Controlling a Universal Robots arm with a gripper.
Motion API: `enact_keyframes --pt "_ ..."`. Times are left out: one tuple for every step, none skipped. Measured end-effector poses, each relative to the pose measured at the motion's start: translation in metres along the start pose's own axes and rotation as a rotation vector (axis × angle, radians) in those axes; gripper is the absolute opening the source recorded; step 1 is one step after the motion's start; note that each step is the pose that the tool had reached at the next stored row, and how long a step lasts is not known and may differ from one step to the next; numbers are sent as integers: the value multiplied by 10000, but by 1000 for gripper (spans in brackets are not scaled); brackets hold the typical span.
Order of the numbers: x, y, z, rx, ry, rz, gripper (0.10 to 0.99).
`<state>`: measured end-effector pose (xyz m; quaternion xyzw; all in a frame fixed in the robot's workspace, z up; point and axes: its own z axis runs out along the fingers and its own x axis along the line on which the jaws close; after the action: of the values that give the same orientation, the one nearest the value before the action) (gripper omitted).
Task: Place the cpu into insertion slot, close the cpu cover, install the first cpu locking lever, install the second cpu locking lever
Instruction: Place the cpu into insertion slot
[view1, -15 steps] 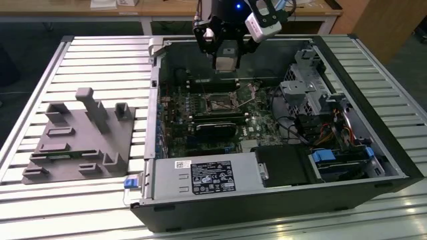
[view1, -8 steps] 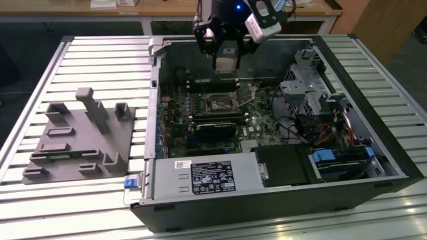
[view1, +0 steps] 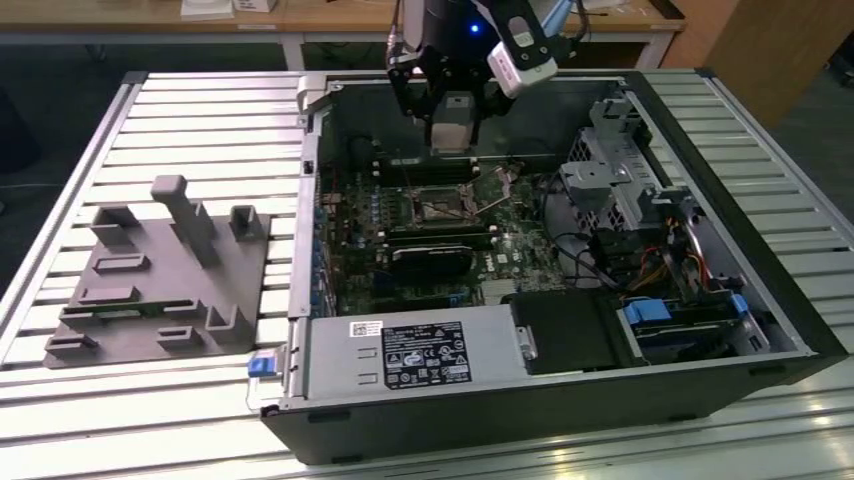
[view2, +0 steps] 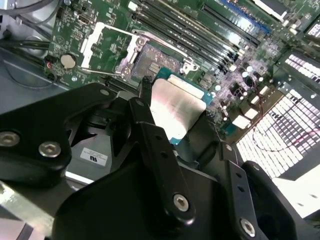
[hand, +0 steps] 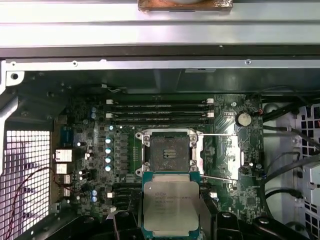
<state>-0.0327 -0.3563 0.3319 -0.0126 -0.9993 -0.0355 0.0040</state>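
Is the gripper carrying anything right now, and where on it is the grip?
Yes. The gripper holds the cpu, with the jaws shut on two opposite side edges and its metal face left uncovered.

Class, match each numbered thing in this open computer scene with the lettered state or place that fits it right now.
1 cpu
2 insertion slot
3 cpu cover
4 grey fixture block

A swung open beside the slot
B resting on the slatted table
C held in the gripper
D uncovered and empty

Pairs: 1-C, 2-D, 3-A, 4-B
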Motion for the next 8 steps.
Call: enact_keyframes --pt "-4 7 10 1 0 -1 537" --pt "-7 15 21 1 1 -1 537" --pt "-9 23 34 0 0 0 537" --pt "-12 27 49 0 0 0 537" --pt "-14 30 67 -1 0 0 537" --pt "-17 32 85 0 0 0 537" --pt "-22 33 104 1 0 0 537" --pt "-26 34 123 0 0 0 537"
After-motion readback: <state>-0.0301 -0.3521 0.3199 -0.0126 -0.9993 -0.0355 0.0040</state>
